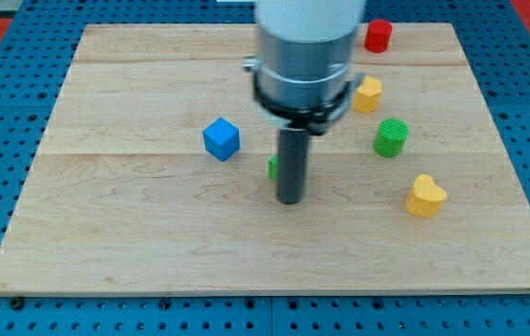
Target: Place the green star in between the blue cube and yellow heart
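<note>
Against green star [272, 168], my tip [289, 200]

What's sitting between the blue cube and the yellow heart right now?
In the camera view, my tip stands between the blue cube and the yellow heart, with a green block, mostly hidden behind the rod, beside it.

- Our arm comes down from the view's top as a broad grey cylinder with a black collar beneath it.
- From the collar a straight dark rod hangs upright.
- My tip [289, 200] rests on the wooden board [134, 243], near its middle and a little toward the view's bottom.
</note>
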Controlling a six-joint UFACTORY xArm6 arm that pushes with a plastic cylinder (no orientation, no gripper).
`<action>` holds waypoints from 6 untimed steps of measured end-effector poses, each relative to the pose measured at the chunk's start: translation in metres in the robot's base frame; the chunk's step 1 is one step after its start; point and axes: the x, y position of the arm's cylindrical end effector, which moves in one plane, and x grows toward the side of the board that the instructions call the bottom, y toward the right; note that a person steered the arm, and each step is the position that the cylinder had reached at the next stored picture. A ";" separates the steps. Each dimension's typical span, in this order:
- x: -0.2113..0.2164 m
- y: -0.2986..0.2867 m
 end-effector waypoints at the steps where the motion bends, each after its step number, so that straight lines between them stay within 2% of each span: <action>1: -0.043 -0.021; 2: -0.048 0.026; 3: -0.008 0.016; 4: 0.015 0.071; 5: -0.029 0.065; 6: -0.055 0.053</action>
